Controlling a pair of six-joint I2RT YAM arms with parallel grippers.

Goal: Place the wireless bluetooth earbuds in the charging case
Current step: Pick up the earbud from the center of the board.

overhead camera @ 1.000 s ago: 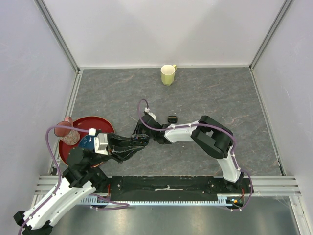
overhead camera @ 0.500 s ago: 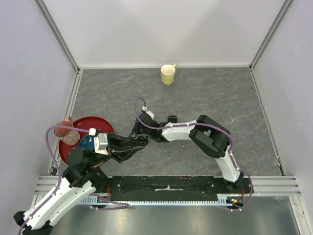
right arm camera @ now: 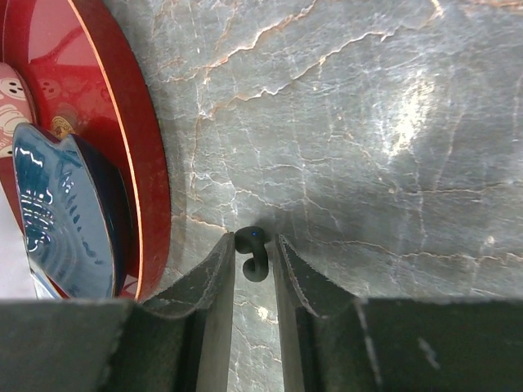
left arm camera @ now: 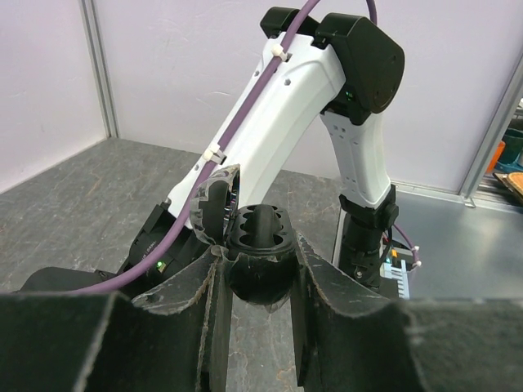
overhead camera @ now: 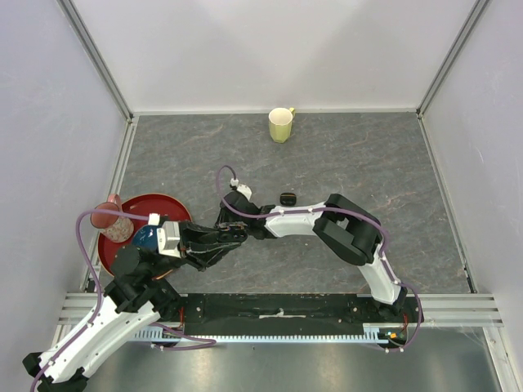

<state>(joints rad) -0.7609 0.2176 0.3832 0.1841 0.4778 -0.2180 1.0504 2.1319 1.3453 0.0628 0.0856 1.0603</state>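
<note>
My left gripper point(left arm camera: 258, 282) is shut on the black charging case point(left arm camera: 260, 265) and holds it above the table. Its lid point(left arm camera: 214, 200) stands open and the wells face up. In the right wrist view a tiny black comma-shaped earbud point(right arm camera: 253, 253) lies on the grey table between the tips of my right gripper point(right arm camera: 252, 255). The left fingertip point(right arm camera: 222, 260) touches the bud, while a thin gap shows on the right side, so the jaws stand narrowly open. From above, the right gripper point(overhead camera: 226, 220) sits just beyond the left gripper point(overhead camera: 237, 236) and hides the bud.
A second small black case point(overhead camera: 287, 198) lies on the table behind the right arm. The red plate point(overhead camera: 170, 202) with a blue object point(right arm camera: 57, 212) stands close left of the earbud. A yellow mug point(overhead camera: 281, 124) is at the back.
My right gripper has shifted left towards the red plate and its jaws have narrowed around the earbud. The left arm and the case have stayed still.
</note>
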